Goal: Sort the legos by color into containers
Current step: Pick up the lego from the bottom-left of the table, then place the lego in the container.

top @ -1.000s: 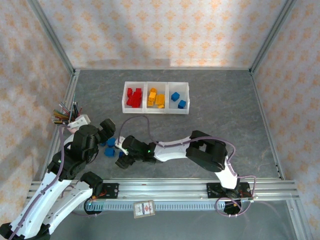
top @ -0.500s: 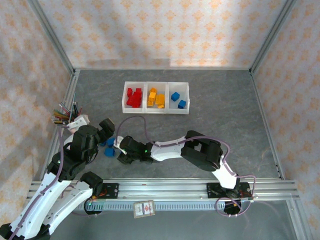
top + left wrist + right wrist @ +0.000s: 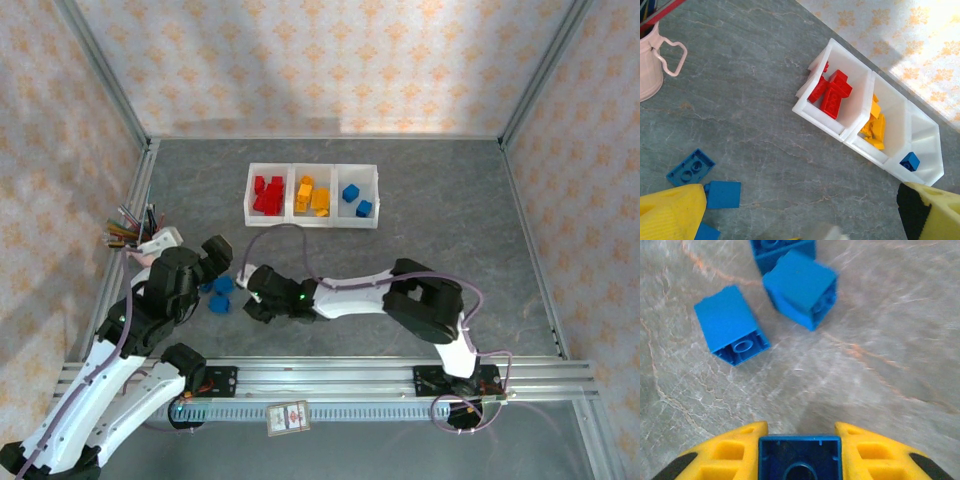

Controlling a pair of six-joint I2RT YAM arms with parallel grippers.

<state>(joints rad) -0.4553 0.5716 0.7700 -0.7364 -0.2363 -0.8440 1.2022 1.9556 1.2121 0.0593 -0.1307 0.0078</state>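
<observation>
My right gripper (image 3: 800, 432) is shut on a blue lego (image 3: 800, 456), its hollow underside facing the camera. Three more blue legos (image 3: 732, 326) (image 3: 801, 287) (image 3: 782, 249) lie on the table just ahead of it. From above, the right gripper (image 3: 254, 299) sits beside loose blue legos (image 3: 221, 286) at the left. My left gripper (image 3: 800, 202) hangs open above the table, with blue legos (image 3: 690, 168) near its left finger (image 3: 670, 212). The containers (image 3: 312, 224) hold red legos (image 3: 832, 95), yellow legos (image 3: 875, 127) and blue legos (image 3: 910, 161), one colour per bin.
A pink cup of pens (image 3: 650, 65) stands at the left wall (image 3: 135, 235). Patterned walls enclose the grey table. A metal rail (image 3: 330, 380) carrying the arm bases runs along the near edge.
My right gripper has closed on a blue lego and shifted slightly toward the containers. The left gripper has stayed open and barely moved.
</observation>
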